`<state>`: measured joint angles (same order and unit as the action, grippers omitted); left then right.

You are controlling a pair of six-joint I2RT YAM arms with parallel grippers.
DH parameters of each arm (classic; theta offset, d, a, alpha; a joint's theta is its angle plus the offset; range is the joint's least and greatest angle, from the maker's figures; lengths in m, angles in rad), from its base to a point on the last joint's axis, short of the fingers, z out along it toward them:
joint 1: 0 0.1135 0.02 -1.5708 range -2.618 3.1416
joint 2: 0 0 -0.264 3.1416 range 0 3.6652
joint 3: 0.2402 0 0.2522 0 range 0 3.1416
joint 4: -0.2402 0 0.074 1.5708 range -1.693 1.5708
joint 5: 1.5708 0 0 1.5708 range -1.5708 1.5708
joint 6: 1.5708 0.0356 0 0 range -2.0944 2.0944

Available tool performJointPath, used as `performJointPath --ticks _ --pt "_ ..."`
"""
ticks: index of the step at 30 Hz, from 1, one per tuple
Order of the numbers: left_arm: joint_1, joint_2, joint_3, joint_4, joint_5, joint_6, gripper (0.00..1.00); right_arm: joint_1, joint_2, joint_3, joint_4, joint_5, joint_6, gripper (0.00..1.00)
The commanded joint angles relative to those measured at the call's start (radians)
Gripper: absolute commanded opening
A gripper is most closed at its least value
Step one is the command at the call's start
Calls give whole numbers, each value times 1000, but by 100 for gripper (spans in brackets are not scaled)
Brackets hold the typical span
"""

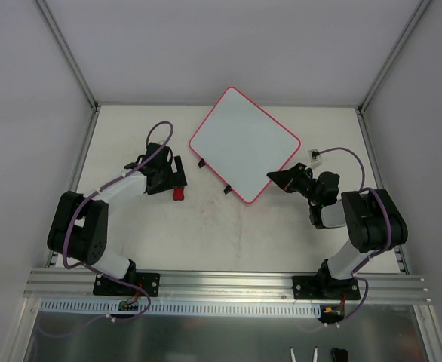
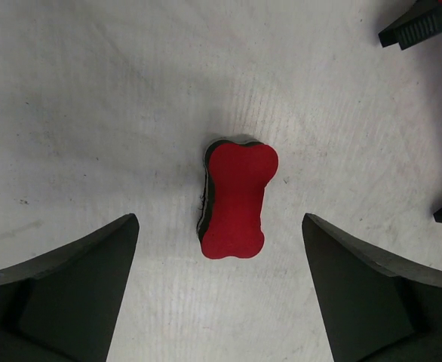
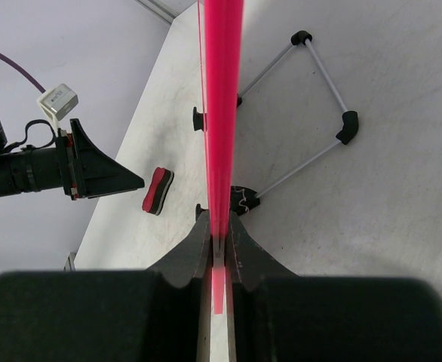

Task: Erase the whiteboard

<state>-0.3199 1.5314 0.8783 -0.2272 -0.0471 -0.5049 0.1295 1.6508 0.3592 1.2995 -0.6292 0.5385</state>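
The left gripper (image 2: 219, 226) is spread wide and holds nothing. A small red eraser (image 2: 236, 200) lies untouched on the table (image 1: 228, 234) between its fingers. The right gripper (image 3: 219, 226) is clenched on the pink rim of the whiteboard (image 1: 244, 143), which stretches ahead of its fingers, edge-on to the wrist camera.
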Motion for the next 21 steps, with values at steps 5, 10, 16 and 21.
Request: performJointPath --ticks 5,10,16,21 --pt "-18 -73 -15 -11 -86 9 93 12 -28 24 147 -47 -37 11" --pt "-19 -70 -18 -11 -82 8 93 12 -29 21 155 -49 -37 21" --pt "-22 -76 -21 -12 -88 8 93 4 -34 14 164 -46 -37 32" --pt "-22 -85 -22 -12 -89 8 93 -5 -40 6 173 -44 -34 39"
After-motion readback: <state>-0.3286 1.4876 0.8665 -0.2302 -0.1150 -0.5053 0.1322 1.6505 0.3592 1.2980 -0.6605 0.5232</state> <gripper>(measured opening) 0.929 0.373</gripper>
